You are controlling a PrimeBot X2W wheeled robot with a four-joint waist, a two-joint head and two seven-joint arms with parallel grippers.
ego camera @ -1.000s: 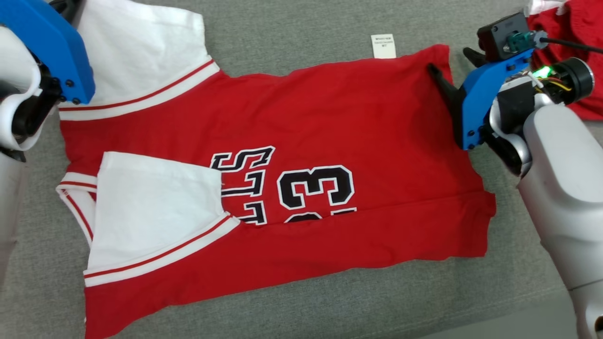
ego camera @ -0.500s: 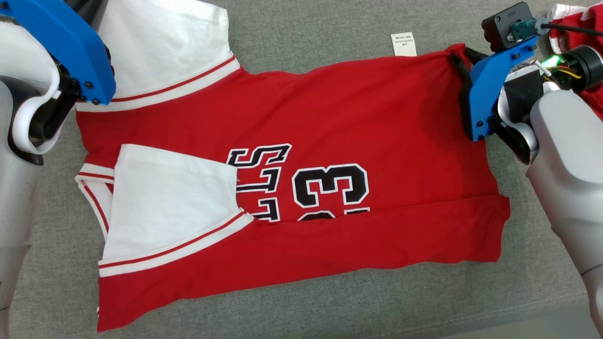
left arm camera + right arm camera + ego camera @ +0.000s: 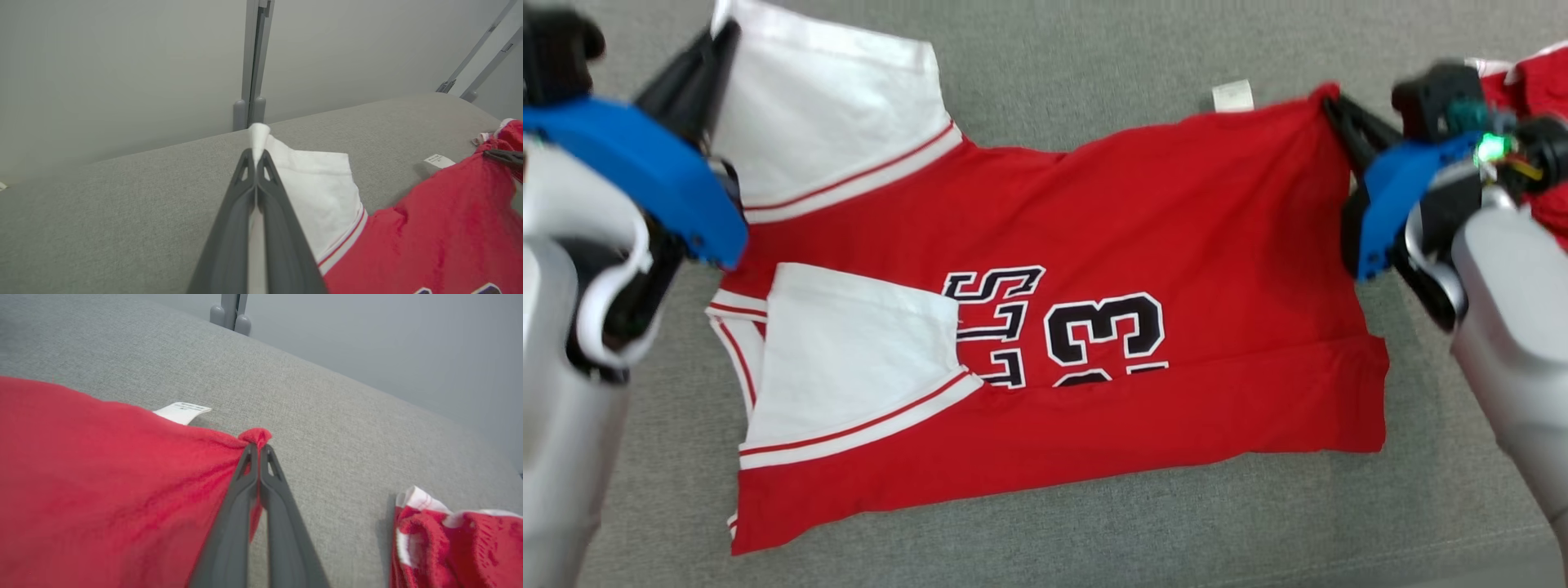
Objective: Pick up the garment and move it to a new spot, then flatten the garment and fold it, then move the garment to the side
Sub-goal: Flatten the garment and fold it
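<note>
Red jersey (image 3: 1143, 229) lies spread on the grey tabletop (image 3: 1094, 57); left gripper (image 3: 256, 153) has jaws clamped on its white sleeve (image 3: 322, 188), right gripper (image 3: 258, 447) pinches a red corner.

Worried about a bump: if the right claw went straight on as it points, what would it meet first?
Past the jersey corner it pinches, the right claw would probably meet bare grey cushion; depth unclear.
</note>
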